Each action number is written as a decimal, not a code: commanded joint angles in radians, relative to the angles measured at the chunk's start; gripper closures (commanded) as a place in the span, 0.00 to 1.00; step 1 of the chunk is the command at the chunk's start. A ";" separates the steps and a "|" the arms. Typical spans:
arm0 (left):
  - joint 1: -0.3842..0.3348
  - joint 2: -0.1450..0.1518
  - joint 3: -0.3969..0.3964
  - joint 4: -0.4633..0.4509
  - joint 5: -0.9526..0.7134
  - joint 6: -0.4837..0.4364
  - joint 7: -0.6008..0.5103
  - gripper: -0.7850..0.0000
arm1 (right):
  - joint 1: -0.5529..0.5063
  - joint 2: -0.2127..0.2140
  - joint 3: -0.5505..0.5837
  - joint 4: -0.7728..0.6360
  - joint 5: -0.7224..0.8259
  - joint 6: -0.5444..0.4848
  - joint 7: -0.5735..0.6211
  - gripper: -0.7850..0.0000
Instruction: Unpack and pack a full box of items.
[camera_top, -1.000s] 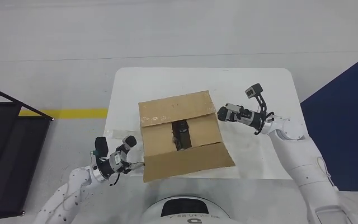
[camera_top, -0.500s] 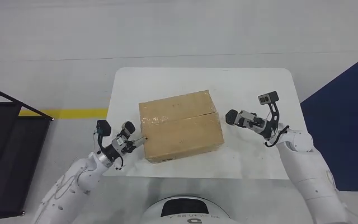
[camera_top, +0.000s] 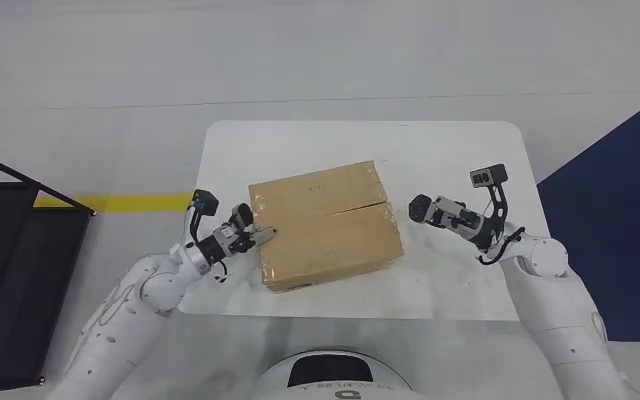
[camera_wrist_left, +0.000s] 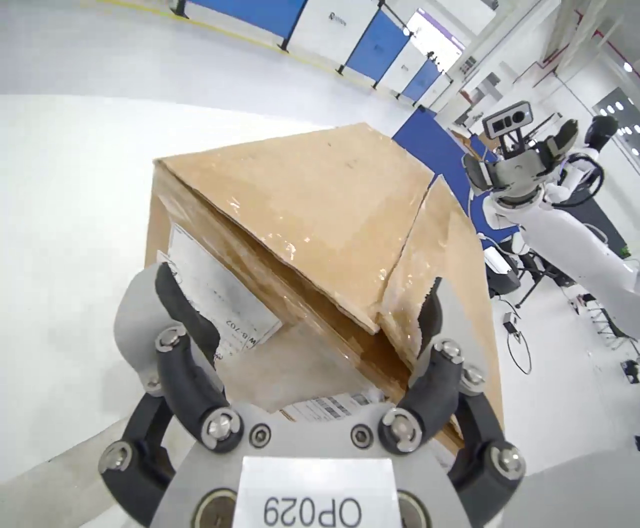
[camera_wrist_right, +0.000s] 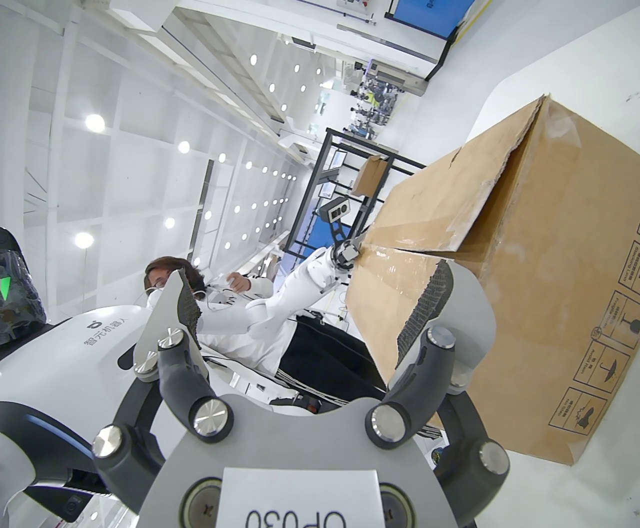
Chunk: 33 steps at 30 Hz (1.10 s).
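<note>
- The box (camera_top: 325, 225) sits in the middle of the table (camera_top: 450, 160), with both top flaps (camera_wrist_left: 310, 200) down.
- Its long axis runs across the table from the left arm's side to the right arm's side. The seam (camera_top: 330, 212) between the flaps follows that axis.
- The left fingers (camera_wrist_left: 180, 310) are spread wide and hold nothing. They straddle the box's near end where the seam comes out, one finger by the label (camera_wrist_left: 220, 300) on the end face and the other over the top edge.
- In the top view one tip of the left fingers (camera_top: 268, 233) overlaps the box's edge. I cannot tell whether it touches.
- At this end the flaps gape slightly, leaving a dark slit under their edges.
- The right fingers (camera_wrist_right: 425, 310) are also spread and empty. They face the opposite end of the box, just beside it with a small gap (camera_top: 420, 208).
- The left arm looks nearer. Any move on the flaps likely depends on a left fingertip entering the slit, which lies straight ahead of the fingers along the long axis.
</note>
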 joint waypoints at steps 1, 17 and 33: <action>-0.025 -0.002 0.009 0.020 -0.048 -0.009 -0.060 0.00 | -0.006 0.000 0.004 -0.006 -0.003 0.002 -0.003 0.00; -0.158 -0.026 0.062 0.024 -0.094 0.066 -0.189 0.00 | -0.108 0.005 0.062 -0.086 -0.026 -0.023 -0.058 0.00; -0.332 -0.085 0.212 0.036 -0.085 0.193 -0.260 0.00 | -0.213 0.007 0.124 -0.170 -0.040 -0.083 -0.109 0.00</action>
